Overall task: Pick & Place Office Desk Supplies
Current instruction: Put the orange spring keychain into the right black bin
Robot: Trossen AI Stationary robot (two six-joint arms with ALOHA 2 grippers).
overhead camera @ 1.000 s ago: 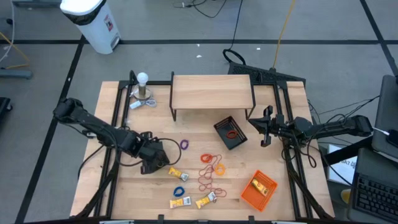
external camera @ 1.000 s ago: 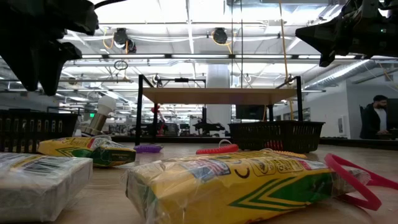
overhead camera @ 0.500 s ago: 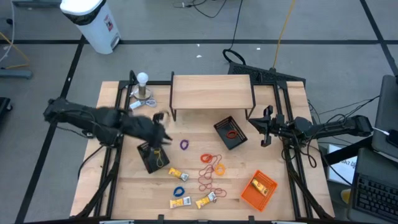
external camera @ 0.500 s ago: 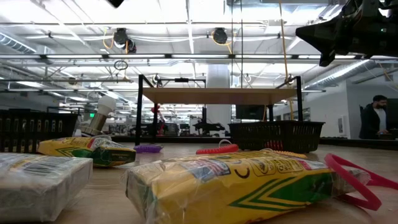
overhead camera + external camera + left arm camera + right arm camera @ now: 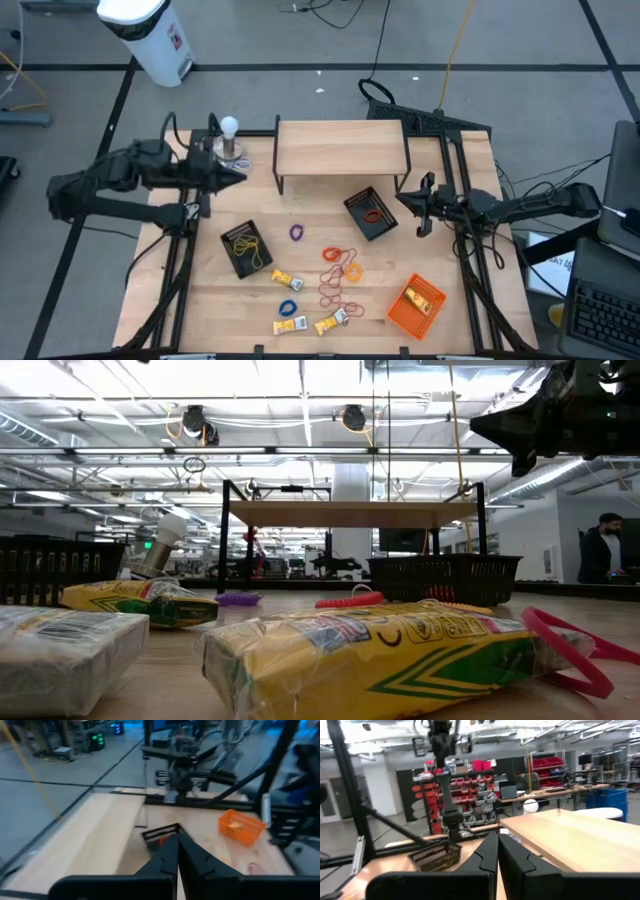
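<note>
Both dark claws, left [image 5: 238,174] and right [image 5: 402,196], hang pinched shut, empty. Yellow-and-white rectangular packets [image 5: 286,280] lie on the wooden table [image 5: 200,300]; their print, unreadable, appears only low. Thin coloured rubber-band loops [image 5: 340,270] lie beside them.

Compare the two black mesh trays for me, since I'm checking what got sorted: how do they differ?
The left black mesh tray sits near the table's left side and holds yellow bands. The right black mesh tray sits nearer the wooden shelf and holds a red band. Both are small, black, rectangular and angled.
</note>
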